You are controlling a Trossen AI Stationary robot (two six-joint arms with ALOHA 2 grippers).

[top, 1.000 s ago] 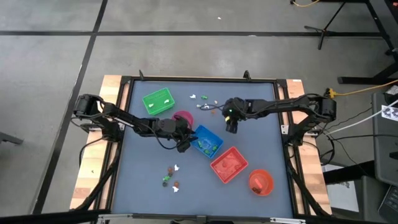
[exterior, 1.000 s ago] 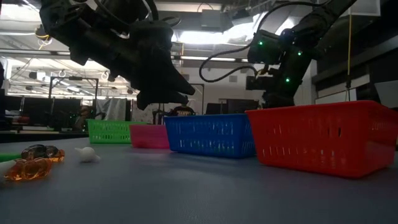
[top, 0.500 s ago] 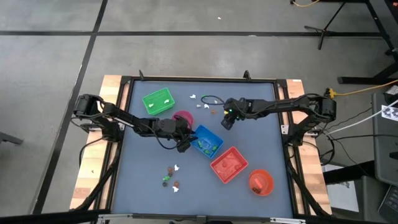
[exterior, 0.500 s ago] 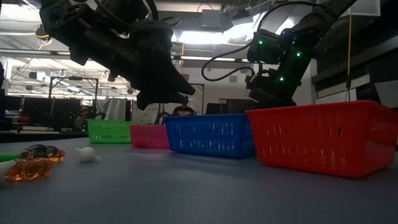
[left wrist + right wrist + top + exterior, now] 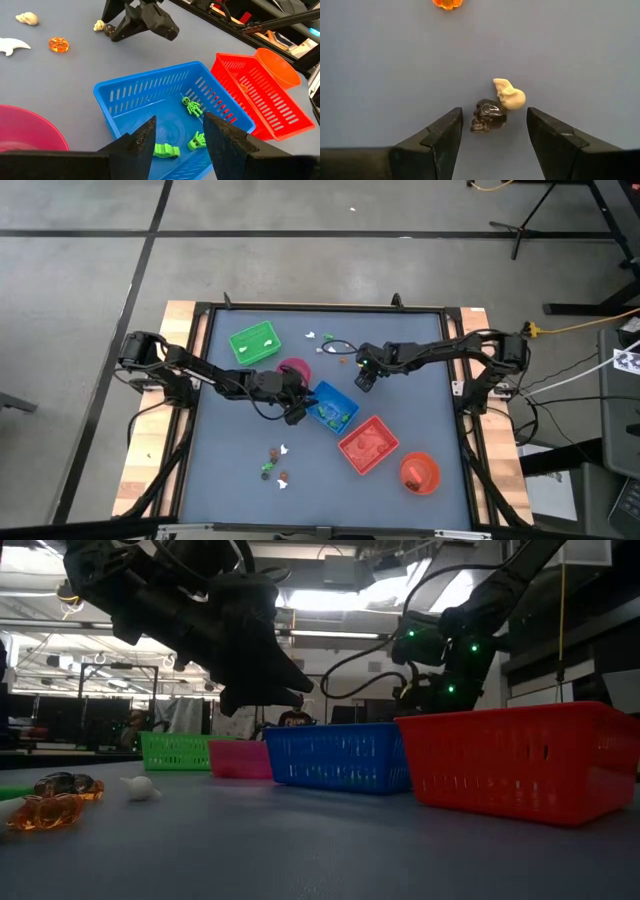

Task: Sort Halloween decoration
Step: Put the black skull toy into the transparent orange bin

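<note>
Lying closest in the low view, an orange-brown trinket [image 5: 45, 812] stretches its long axis along the bench [image 5: 320, 850], with a small white trinket [image 5: 140, 788] just behind it. Farther in, the left gripper [image 5: 296, 408] hangs over the blue tray [image 5: 150, 107], its fingers [image 5: 140, 145] parted and empty; green skeleton figures [image 5: 192, 107] lie scattered in the tray, their long axes pointing different ways. Beyond that, the right gripper [image 5: 365, 376] has turned nearly on the spot and dropped lower since a second ago, its arm reaching in from the right edge. Its fingers [image 5: 440, 137] are spread wide, holding nothing, on either side of a dark skull [image 5: 487, 116] and a cream skull [image 5: 510, 96] that touch each other. An orange pumpkin [image 5: 447, 4] sits well apart.
</note>
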